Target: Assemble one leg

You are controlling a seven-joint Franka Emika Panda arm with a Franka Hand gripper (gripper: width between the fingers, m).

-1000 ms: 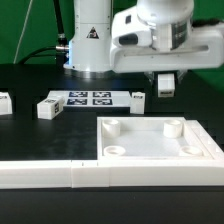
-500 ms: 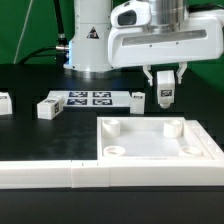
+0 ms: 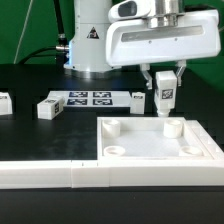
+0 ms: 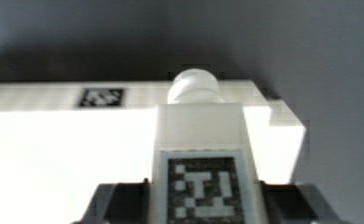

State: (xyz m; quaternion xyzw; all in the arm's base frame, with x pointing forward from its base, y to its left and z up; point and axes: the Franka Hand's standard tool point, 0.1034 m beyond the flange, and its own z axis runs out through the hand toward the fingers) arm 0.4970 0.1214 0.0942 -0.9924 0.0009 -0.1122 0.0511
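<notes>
My gripper (image 3: 165, 92) is shut on a leg (image 3: 165, 97), a chunky white block with a black-and-white tag, held upright above the far right corner socket (image 3: 173, 127) of the large white panel (image 3: 150, 145). In the wrist view the leg (image 4: 204, 150) runs from between my dark fingers (image 4: 122, 198) out over the white panel (image 4: 72, 140). Its tagged face (image 4: 204, 188) shows and its rounded tip (image 4: 195, 87) points at the panel's far edge.
Other legs lie on the black table: one at the exterior view's left edge (image 3: 5, 101), one (image 3: 49, 106) beside the marker board (image 3: 92, 99), one (image 3: 138, 97) right of it. A long white rail (image 3: 60, 174) runs along the front. The robot base (image 3: 88, 40) stands behind.
The gripper has turned with the leg in it, and the leg hangs above the panel's far right socket.
</notes>
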